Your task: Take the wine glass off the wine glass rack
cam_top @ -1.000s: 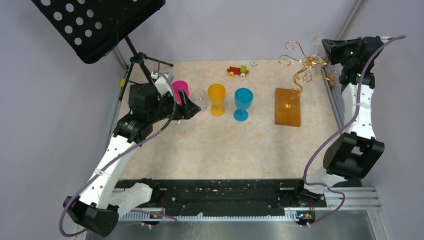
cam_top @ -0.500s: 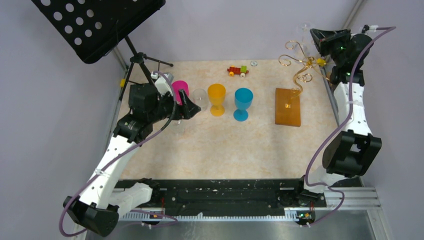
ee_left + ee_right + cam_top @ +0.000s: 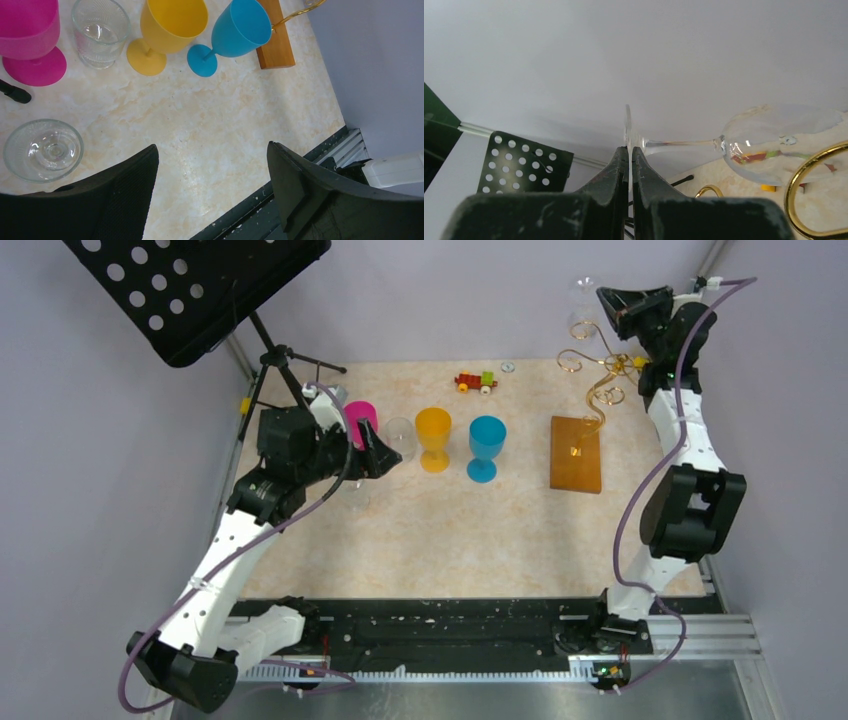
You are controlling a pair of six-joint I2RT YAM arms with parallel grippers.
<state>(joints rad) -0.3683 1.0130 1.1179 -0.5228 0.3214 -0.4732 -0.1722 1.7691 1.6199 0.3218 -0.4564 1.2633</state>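
Grip on the foot of the clear stemmed wine glass (image 3: pixel 769 142) holds: the shut right gripper (image 3: pixel 629 150) has carried it up and left, above the thin gold wire rack (image 3: pixel 576 453), apparently free; the left gripper (image 3: pixel 212 155) hangs wide.

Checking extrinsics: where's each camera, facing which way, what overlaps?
Top external: above, behind the robot, looking down on the table; left arm and right arm show.
Left wrist: over the table, facing down at the blue goblet; open left fingers below.
Right wrist: raised by the back wall, facing sideways; shut right fingers pinch the wine glass foot.
Shared: top and left wrist both show the blue goblet and wooden base.
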